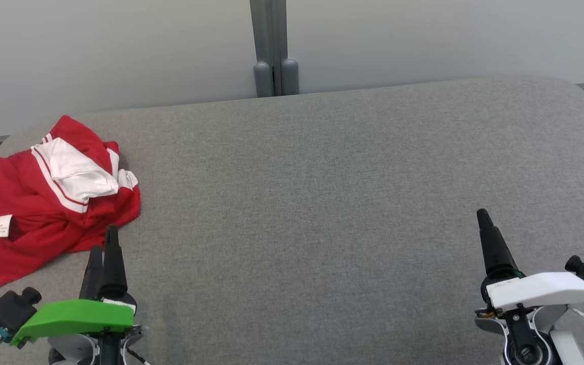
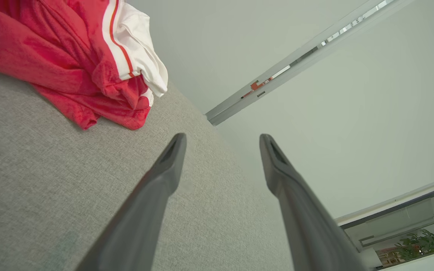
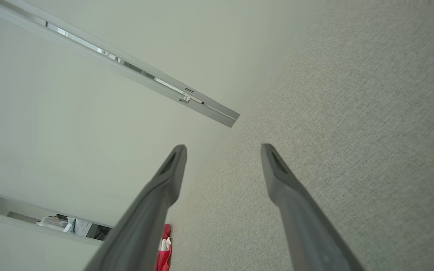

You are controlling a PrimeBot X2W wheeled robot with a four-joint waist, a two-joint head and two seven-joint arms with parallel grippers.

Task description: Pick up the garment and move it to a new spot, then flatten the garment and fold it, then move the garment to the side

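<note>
A crumpled red garment [image 1: 33, 203] with white panels, red-striped trim and a small white label lies at the far left of the grey cushioned surface [image 1: 322, 203]. In the left wrist view the garment [image 2: 70, 56] is bunched at the upper left. My left gripper [image 1: 104, 241] hovers just in front of its near edge, open and empty, its fingers [image 2: 168, 165] apart over bare grey fabric. My right gripper [image 1: 487, 223] is at the lower right, far from the garment, open with nothing between its fingers [image 3: 277, 173]. A sliver of the garment [image 3: 164, 248] peeks out beside its left finger.
A pale wall with a grey vertical post [image 1: 273, 48] runs behind the surface. The cushion's rounded back corners curve down at the left and right. Wide bare grey fabric stretches between the two grippers.
</note>
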